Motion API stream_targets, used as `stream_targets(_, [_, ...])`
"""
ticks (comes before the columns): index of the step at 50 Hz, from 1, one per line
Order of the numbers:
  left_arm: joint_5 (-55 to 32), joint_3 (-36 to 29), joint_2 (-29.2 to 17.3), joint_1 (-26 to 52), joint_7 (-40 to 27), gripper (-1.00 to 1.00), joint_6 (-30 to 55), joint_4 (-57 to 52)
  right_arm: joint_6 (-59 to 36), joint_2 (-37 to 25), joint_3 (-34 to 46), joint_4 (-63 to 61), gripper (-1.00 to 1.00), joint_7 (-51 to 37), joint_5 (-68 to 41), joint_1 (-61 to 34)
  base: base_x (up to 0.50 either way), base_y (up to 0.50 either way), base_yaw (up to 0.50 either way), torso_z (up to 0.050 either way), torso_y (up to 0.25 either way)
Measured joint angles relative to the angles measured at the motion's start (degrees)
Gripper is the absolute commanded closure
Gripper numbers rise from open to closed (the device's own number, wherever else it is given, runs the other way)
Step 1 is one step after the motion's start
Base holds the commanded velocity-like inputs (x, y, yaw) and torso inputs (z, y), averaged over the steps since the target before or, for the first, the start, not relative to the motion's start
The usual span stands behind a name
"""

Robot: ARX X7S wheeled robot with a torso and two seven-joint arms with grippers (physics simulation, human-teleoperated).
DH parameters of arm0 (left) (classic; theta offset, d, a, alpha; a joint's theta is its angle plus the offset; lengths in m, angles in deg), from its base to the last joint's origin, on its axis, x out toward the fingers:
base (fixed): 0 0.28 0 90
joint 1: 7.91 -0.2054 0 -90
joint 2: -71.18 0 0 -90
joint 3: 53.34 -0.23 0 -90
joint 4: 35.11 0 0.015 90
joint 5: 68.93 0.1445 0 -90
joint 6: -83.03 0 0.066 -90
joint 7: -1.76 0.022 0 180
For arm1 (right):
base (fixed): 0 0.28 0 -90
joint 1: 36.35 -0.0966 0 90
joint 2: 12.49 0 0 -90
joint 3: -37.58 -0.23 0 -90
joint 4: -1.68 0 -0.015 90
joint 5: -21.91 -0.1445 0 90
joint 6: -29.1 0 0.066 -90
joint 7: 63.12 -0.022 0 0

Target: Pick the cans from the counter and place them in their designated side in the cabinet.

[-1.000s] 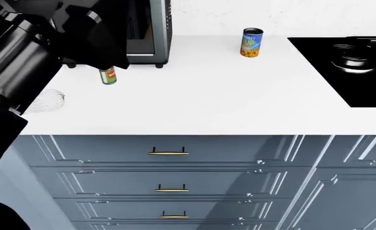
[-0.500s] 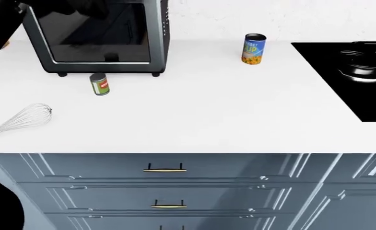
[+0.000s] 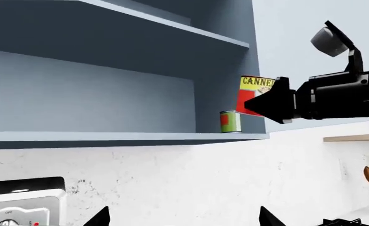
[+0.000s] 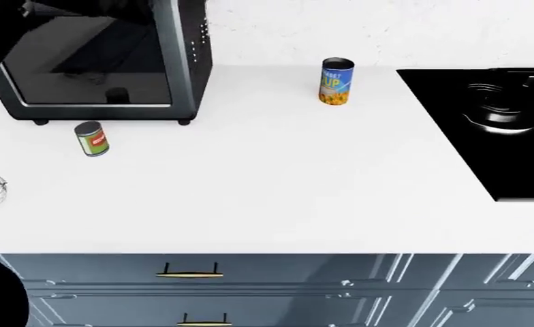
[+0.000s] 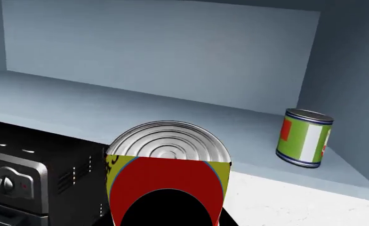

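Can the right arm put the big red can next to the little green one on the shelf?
Probably yes. The right gripper holds the red can just in front of the open shelf, and bare shelf lies beside the green can, with no door or anything else in between.

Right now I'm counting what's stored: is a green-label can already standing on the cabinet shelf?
Yes, the right wrist view shows a green-label can upright on the cabinet shelf near its side wall.

Against the open blue cabinet (image 3: 109, 89), the right gripper (image 3: 269, 104) clamps a red-and-yellow can (image 3: 252, 94) just above the lower shelf's (image 3: 122, 136) outer end, where a small green can (image 3: 229, 121) stands upright beside it.
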Motion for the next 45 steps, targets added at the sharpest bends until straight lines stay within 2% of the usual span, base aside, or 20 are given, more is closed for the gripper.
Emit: stream_targets(45, [-2.09, -1.21, -1.60, -1.01, -0.26, -1.00, -1.74, -0.46, -0.01, 0.03, -0.04, 0.00, 1.00, 0.01, -0.04, 0.00, 0.29, -0.07, 0.00, 0.000, 0.001])
